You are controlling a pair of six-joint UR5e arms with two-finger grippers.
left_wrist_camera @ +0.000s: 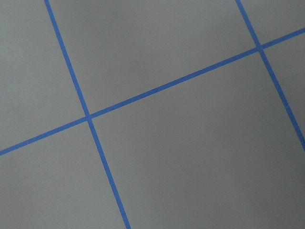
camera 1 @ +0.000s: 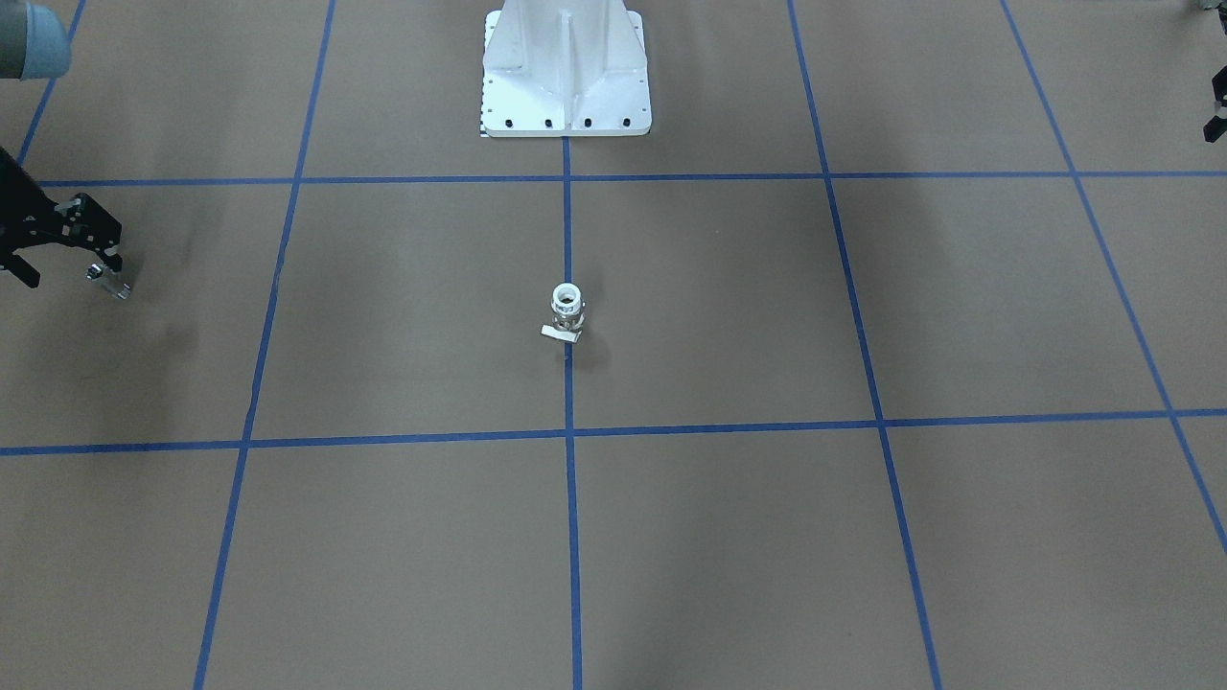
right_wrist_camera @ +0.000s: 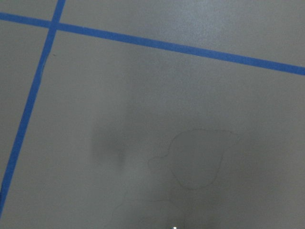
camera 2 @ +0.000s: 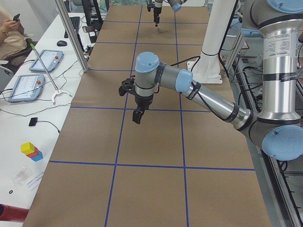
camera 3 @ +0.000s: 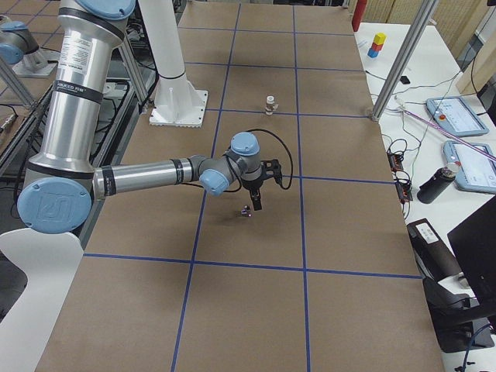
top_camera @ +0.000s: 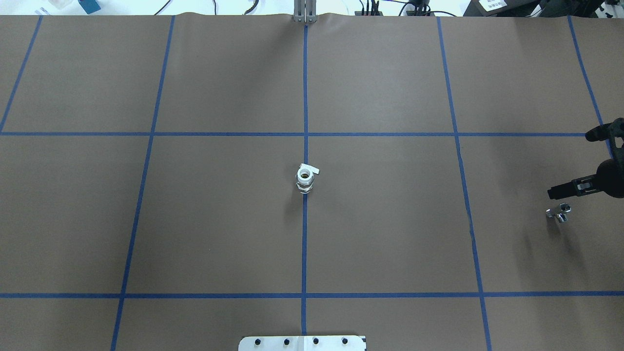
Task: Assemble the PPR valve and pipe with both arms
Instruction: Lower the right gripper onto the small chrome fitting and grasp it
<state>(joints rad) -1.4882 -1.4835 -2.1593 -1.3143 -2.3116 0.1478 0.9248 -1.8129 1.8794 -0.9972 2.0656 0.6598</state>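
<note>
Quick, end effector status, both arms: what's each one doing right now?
Left end effector: holding nothing, raised above the table; whether it's open or closed cannot be told from these views.
Right end effector: open, holding nothing; the pipe is just beside one finger.

You'll see the desk (top_camera: 390,234) covered in brown paper, ruled into squares by blue tape lines (top_camera: 305,243). At its middle the PPR valve (top_camera: 305,179) stands upright on the centre line, with its handle tab toward your edge. The pipe (top_camera: 559,213) lies close to the robot's right-hand edge. The white pedestal (camera 1: 566,67) sits midway along the robot's edge.
</note>
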